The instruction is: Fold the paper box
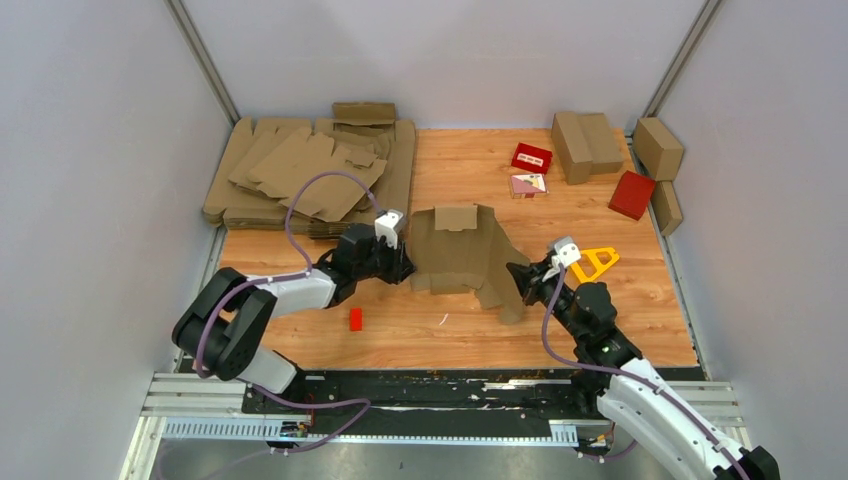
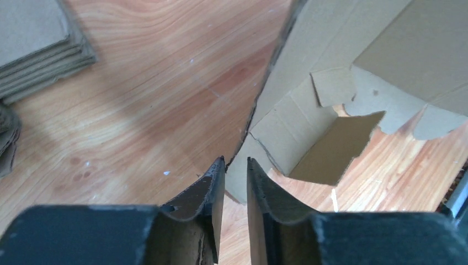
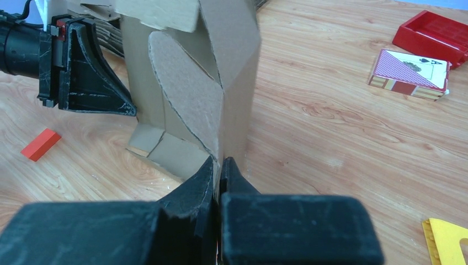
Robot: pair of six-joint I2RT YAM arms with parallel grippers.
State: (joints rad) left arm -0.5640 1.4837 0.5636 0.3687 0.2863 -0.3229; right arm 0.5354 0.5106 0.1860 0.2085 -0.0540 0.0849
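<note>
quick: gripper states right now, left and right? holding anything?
left gripper: open, jaws a narrow gap apart at the edge of the paper box; no clamp visible.
right gripper: shut on the paper box, pinching its right edge.

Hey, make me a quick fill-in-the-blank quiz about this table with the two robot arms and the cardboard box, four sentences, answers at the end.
1. The right jaws are ____ on an edge of the paper box.
2. The small block near the left arm is ____.
3. The triangular frame beside the right arm is ____.
4. Flat cardboard sheets are stacked at the far ____ corner of the table.
Answers: shut; red; yellow; left.
</note>
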